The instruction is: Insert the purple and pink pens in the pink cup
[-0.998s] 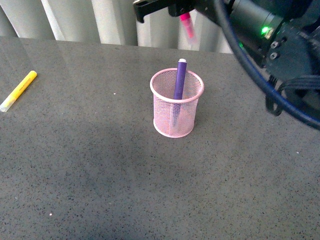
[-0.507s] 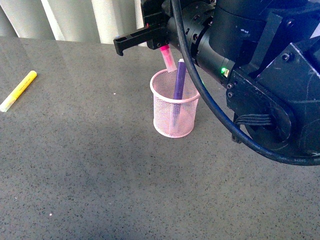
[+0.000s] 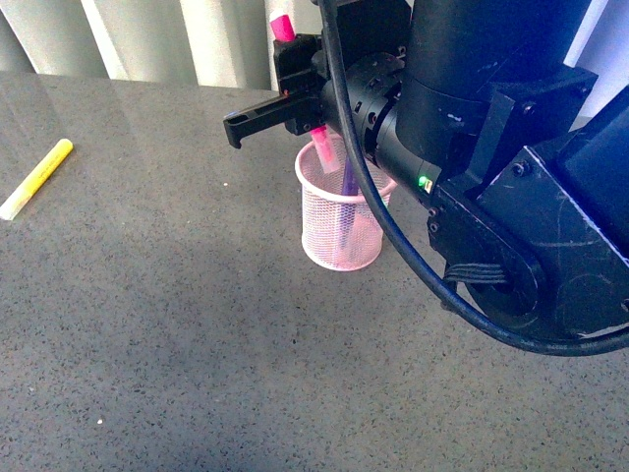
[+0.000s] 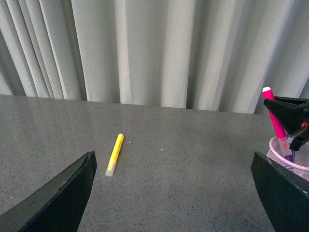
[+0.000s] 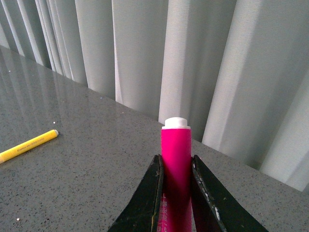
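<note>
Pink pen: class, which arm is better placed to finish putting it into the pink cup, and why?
The right. Its end effector is shut on the pink pen, right over the pink cup. The left end effector hangs open, empty, off to the side.

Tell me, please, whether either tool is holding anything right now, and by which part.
The right tool grips the pink pen around its barrel, below its top end, with its lower end over the pink cup. The left tool is open, holding nothing.
</note>
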{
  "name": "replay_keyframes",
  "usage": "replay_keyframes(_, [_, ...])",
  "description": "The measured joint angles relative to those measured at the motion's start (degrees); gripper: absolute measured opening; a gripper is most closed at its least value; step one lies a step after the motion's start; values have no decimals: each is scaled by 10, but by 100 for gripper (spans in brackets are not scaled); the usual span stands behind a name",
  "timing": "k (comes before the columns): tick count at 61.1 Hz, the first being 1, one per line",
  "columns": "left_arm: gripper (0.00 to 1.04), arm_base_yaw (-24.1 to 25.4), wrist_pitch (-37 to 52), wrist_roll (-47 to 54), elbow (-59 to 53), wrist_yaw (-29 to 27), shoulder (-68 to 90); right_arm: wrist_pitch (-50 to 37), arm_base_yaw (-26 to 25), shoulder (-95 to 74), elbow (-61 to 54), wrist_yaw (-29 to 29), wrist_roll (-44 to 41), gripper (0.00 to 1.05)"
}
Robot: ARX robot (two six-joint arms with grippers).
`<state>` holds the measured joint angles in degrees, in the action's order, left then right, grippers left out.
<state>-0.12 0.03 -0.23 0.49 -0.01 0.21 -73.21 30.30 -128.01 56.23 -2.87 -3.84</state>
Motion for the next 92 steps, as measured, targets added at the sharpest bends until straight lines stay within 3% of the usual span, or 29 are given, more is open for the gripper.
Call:
replay_keyframes(13, [98,0,0,0,0,0,0,5,0,-1,-10,13,8,12])
replay_keyframes(15, [98,0,0,0,0,0,0,9,0,-1,-13,14,9,15])
replay_keyframes(31, [98,0,0,0,0,0,0,24,-8,20,-49,32,32,71])
replay_keyframes(42, [98,0,0,0,0,0,0,45,-25,98,-92,61,37,100])
replay_keyframes(49, [98,0,0,0,0,0,0,122,-51,188,-134,115,45,97])
replay_keyframes(55, [98,0,0,0,0,0,0,275,-105,311,-181,197,89,98])
replay_keyframes(59, [98,0,0,0,0,0,0,360,-136,382,-206,215,121,98])
replay_keyframes(67, [98,0,0,0,0,1,0,373,-149,413,-211,215,139,98])
replay_keyframes(77, [98,0,0,0,0,-2,0,137,-166,413,-316,149,63,70])
replay_keyframes(87, [98,0,0,0,0,-1,-1,120,-200,489,-387,127,43,42])
replay_keyframes(92, [98,0,0,0,0,0,-1,113,-219,524,-430,113,41,22])
